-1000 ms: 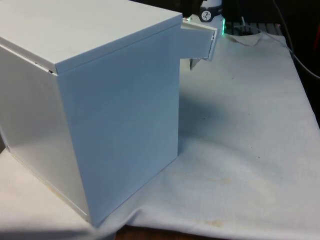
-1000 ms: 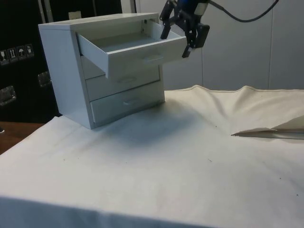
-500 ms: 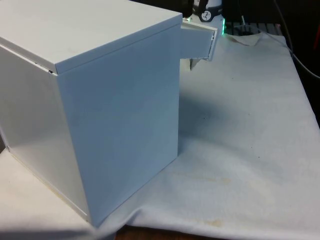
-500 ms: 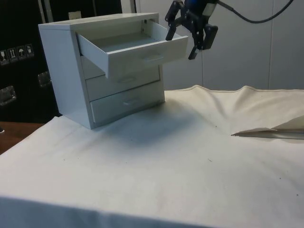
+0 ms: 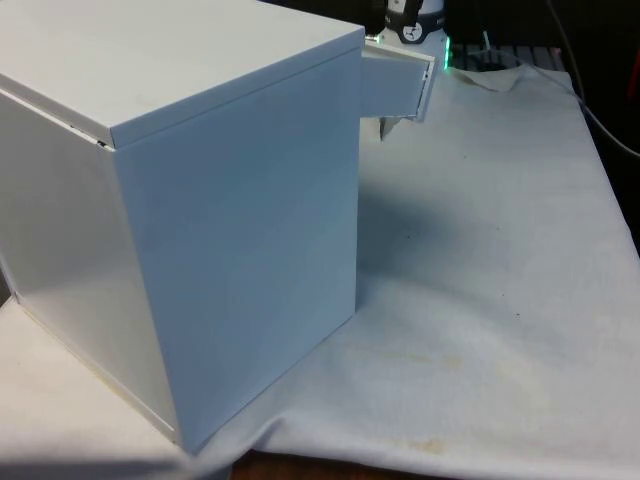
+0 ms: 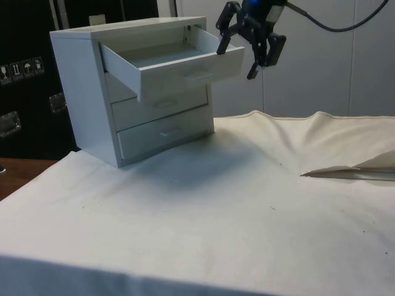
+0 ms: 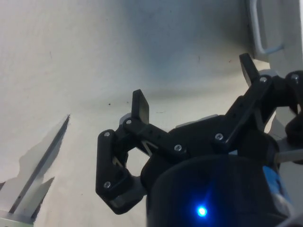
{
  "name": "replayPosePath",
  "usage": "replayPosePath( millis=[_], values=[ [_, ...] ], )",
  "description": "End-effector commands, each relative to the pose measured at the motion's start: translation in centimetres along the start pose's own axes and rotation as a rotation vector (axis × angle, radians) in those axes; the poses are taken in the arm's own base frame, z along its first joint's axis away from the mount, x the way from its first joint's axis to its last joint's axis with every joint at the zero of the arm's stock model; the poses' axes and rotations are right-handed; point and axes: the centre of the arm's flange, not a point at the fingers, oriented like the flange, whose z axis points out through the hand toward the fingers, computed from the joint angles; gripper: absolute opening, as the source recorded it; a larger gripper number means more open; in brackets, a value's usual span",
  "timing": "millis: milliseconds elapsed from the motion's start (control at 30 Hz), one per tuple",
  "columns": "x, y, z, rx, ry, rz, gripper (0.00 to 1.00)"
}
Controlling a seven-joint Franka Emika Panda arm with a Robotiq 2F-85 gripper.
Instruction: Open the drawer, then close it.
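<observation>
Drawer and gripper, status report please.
Gripper open, off the front's corner. Top drawer of the chest pulled out, not yet closed. Nothing in the way.

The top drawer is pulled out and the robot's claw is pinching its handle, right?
Not quite. The top drawer is pulled out, but the claw is not pinching its handle. The side view shows it open in the air beside the drawer's front corner, holding nothing.

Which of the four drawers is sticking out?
The top drawer of the white wooden chest is pulled out; the three below sit flush and shut.
</observation>
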Motion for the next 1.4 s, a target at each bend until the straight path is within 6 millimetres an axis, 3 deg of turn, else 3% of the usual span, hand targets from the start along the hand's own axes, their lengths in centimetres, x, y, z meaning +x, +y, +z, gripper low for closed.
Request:
replayPosePath(
  millis=[0,1033,1067,1367],
  values=[
    [0.1,0.0,0.0,-0.003,-0.002,-0.001,1.00],
    [0.8,-0.8,1.8,0.026,0.006,-0.001,0.99],
    [0.8,-0.8,1.9,0.028,0.007,-0.001,0.90],
    [0.8,-0.9,2.1,0.032,0.006,-0.001,0.38]
  ],
)
